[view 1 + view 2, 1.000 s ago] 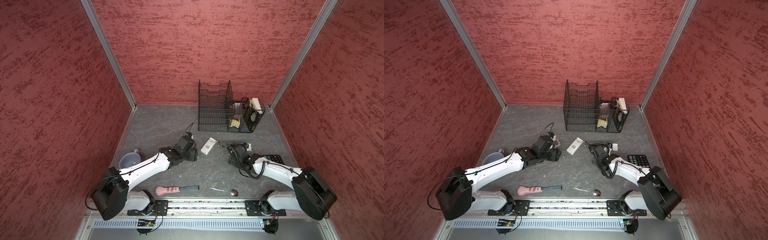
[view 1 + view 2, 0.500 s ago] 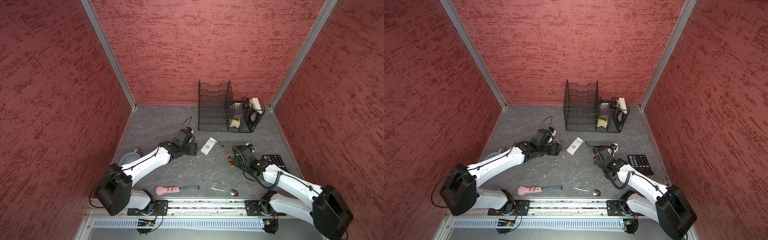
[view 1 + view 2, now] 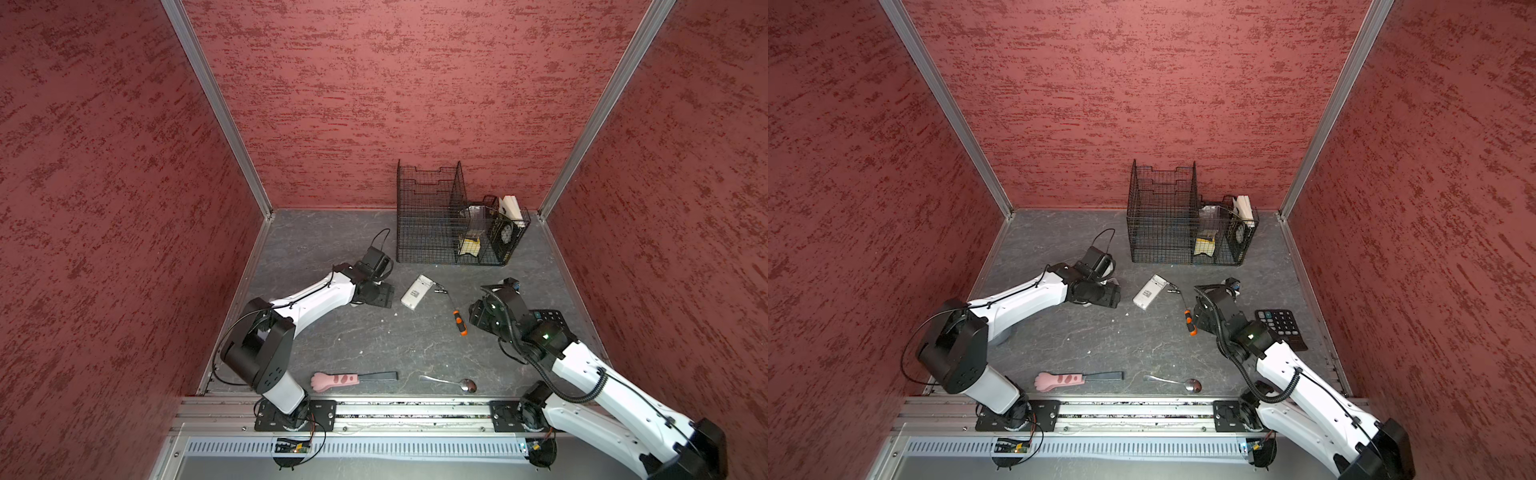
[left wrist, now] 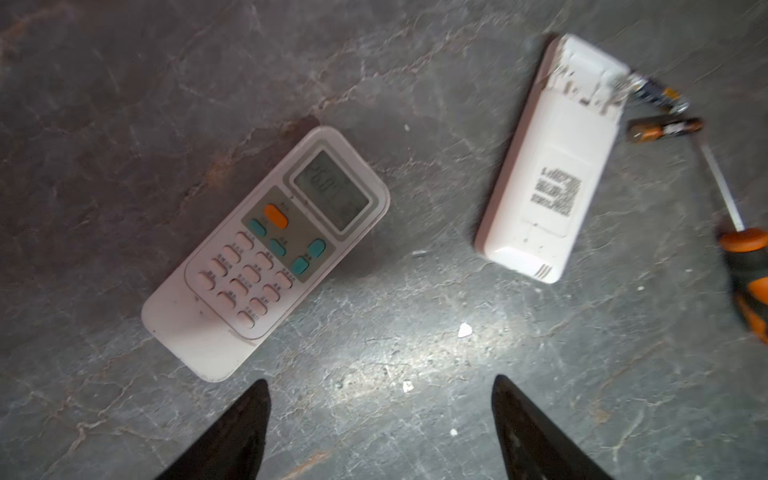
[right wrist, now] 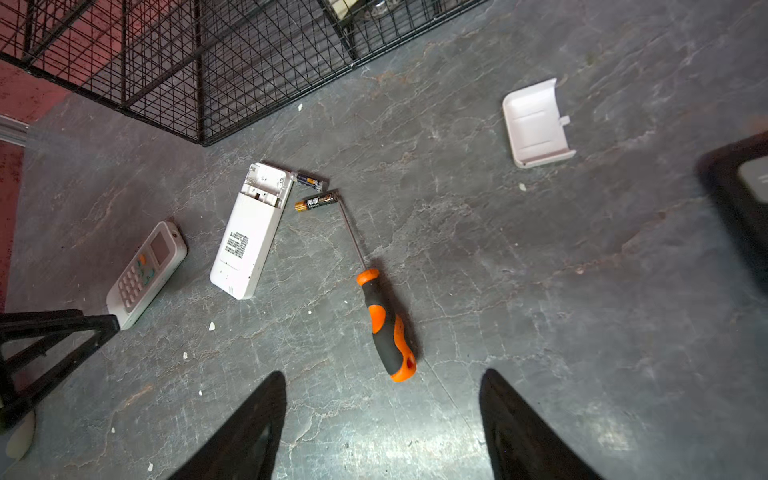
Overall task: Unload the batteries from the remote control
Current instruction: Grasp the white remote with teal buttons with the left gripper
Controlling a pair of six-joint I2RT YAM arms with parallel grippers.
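Two batteries (image 5: 312,192) lie on the floor right beside the open end of the face-down remote (image 5: 248,232), one touching the screwdriver (image 5: 376,303) tip, while the left gripper (image 4: 378,419) and right gripper (image 5: 382,415) both hang spread and empty.

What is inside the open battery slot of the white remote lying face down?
The remote has an open compartment showing bare white plastic, with no batteries inside. Two batteries lie on the table just beside it. The remote's underside, facing the table, cannot be seen.
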